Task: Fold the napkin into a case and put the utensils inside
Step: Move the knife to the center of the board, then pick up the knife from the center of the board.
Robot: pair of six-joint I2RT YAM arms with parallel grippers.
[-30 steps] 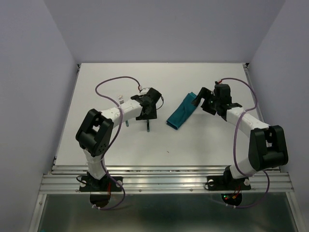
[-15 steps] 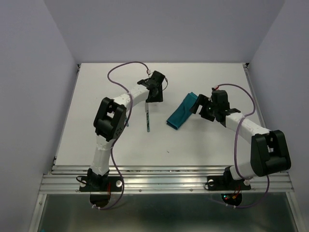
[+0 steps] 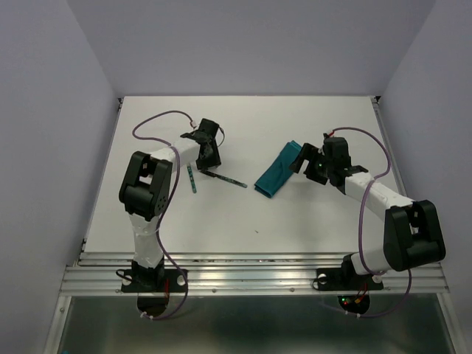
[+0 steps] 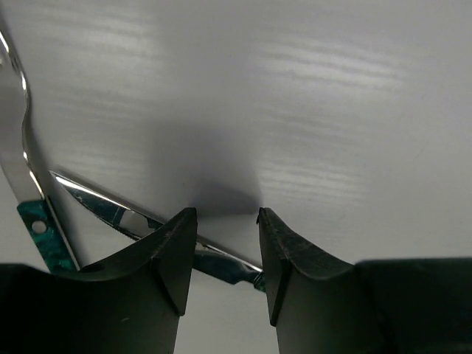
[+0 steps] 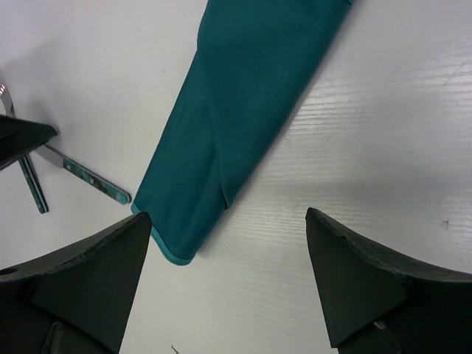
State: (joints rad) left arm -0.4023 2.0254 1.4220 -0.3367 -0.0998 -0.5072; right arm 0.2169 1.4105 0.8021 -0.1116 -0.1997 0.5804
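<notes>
Teal-green cloth, folded into a long narrow case [image 5: 243,110], lies flat on the white tabletop [image 5: 383,133] just under the right end effector [image 5: 226,215]. The jaws stand wide apart and hold nothing. The case's near end sits between the two fingers, close to the one at the left of the wrist view, and the rest runs forward and away from the end effector at a slant. Whether a finger touches the cloth cannot be told.

Well apart from the case, the left end effector [image 4: 225,217] hangs low over the tabletop with its jaws narrowed to a slim gap; bare tabletop shows between the tips. A knife [image 4: 110,210] lies under it: the shiny blade passes beneath one finger [image 4: 173,251], crosses the gap near the finger roots and goes out of sight under the other. Whether the fingers press on the blade cannot be told. In the overhead view its teal handle points out from this end effector toward the case. A second utensil [image 4: 37,228], with a silver neck and a teal handle, lies just beside the knife, off to the outer side of the same finger.
</notes>
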